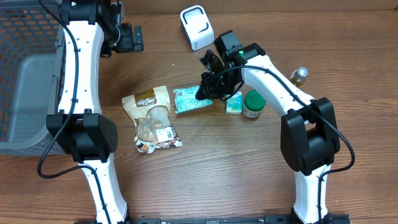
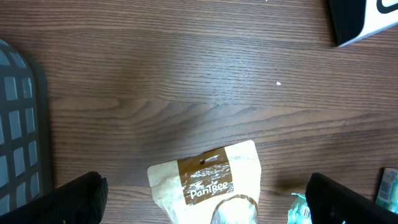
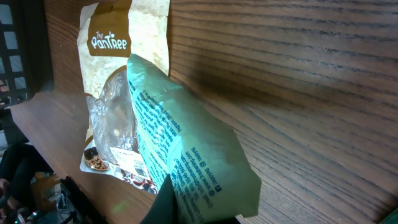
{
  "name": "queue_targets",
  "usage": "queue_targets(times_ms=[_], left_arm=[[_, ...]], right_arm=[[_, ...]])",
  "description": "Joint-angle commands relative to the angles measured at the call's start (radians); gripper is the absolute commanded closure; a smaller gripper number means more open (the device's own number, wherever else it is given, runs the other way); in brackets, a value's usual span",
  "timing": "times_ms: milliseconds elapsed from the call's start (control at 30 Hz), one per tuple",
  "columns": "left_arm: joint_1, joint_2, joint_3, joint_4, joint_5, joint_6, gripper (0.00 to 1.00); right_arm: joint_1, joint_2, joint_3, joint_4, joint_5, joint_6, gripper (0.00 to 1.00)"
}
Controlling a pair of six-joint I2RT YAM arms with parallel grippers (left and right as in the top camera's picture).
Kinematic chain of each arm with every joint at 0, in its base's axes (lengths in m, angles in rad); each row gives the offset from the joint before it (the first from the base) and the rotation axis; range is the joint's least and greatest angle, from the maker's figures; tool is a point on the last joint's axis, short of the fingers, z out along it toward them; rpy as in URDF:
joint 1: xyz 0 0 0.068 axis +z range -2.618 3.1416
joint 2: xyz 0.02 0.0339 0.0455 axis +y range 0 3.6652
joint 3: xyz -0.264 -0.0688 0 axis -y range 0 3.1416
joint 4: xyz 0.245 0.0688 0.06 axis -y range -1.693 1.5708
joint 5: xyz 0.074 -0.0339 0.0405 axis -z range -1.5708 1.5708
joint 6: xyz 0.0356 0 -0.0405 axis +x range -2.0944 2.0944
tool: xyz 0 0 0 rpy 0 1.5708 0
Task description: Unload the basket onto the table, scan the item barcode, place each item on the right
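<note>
The item, a teal printed packet [image 1: 189, 99], is held tilted above the table's middle, and my right gripper [image 1: 208, 88] is shut on its right end. In the right wrist view the packet [image 3: 186, 149] rises from between the jaws, with one dark finger [image 3: 165, 205] against its side. I see no barcode on the printed face that shows. A white scanner [image 1: 196, 27] stands at the back centre. My left gripper [image 1: 130, 38] hovers open at the back left with nothing in it. Its fingers [image 2: 74, 199] stand wide apart above the table.
A PanTree snack bag [image 1: 152, 118] lies left of the packet and shows under the left gripper [image 2: 208, 186]. A small teal box [image 1: 234, 102], a green-lidded jar [image 1: 254, 104] and a small bottle [image 1: 300, 74] stand right of it. A grey basket [image 1: 25, 93] fills the left edge.
</note>
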Motion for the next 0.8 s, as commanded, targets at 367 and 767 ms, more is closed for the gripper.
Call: queue_targets(times_ms=[367, 767], left_arm=[[-0.002, -0.013, 0.005, 0.0, -0.01, -0.003, 0.01], [-0.002, -0.013, 0.005, 0.0, -0.01, -0.003, 0.0]], right_arm=[[0.002, -0.048, 0.104, -0.042, -0.007, -0.062, 0.96], [0.003, -0.066, 0.44, -0.215, 0.256, -0.262, 0.96]])
